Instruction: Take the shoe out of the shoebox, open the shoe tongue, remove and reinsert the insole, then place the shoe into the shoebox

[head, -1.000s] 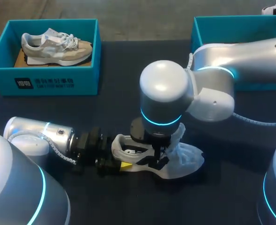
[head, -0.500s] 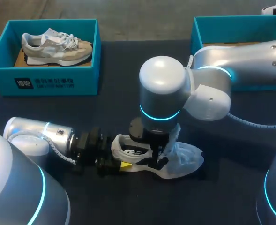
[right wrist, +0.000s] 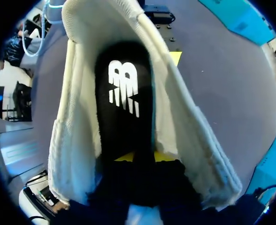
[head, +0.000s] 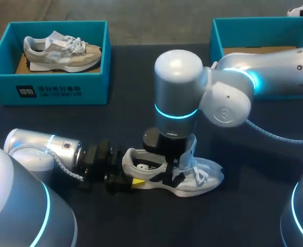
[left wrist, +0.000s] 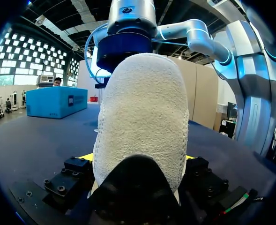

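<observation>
Shoe (head: 195,177) out of the box (head: 264,20), on the bench (head: 244,216), heel clenched in left claw (head: 133,179). Right claw (head: 174,172) sits in the opening over the insole (right wrist: 123,93); its grip cannot be told. Boxing remains.

The pincer (right wrist: 145,158) sits low inside the white shoe (right wrist: 77,140), over its black insole (right wrist: 123,124) bearing a white logo.
</observation>
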Available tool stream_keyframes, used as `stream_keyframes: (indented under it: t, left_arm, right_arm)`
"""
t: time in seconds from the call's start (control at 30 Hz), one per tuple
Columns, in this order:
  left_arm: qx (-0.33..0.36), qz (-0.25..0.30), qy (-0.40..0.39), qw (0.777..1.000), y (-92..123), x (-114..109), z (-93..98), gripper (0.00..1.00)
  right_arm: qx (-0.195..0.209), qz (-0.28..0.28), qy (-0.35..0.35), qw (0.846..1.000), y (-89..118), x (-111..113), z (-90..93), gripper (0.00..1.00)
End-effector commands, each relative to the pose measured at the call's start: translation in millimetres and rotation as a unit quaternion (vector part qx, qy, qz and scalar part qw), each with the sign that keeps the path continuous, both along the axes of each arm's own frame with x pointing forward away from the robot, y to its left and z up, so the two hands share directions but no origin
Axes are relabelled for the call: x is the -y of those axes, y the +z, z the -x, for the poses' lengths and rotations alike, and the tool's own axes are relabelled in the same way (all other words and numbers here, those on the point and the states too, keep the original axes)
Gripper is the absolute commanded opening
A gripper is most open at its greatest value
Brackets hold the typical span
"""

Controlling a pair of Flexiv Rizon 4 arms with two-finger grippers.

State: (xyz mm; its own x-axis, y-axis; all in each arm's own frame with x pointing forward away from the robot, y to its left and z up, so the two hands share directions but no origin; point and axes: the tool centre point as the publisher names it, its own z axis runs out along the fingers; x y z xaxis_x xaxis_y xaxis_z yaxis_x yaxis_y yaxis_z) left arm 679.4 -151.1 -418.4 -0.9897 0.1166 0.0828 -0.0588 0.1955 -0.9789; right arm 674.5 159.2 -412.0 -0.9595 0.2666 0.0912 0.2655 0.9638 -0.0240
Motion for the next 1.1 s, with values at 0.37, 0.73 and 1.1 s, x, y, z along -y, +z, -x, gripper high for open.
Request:
stream_keyframes:
  t: [0.37, 0.73, 1.1]
  left_arm:
    - [0.0, -0.001, 0.001, 1.0, 2, 0, -0.1, 0.0]
    - [0.0, -0.001, 0.001, 1.0, 2, 0, -0.1, 0.0]
    - [0.0, -0.001, 0.001, 1.0, 2, 0, -0.1, 0.0]
  right_arm:
    - [0.004, -0.062, 0.005, 0.998, -14, -9, 27.7, 0.0]
    - [0.075, -0.102, 0.01, 0.992, 27, -6, 20.8, 0.0]
    - [0.115, -0.202, 0.042, 0.972, 39, -7, 12.7, 0.0]
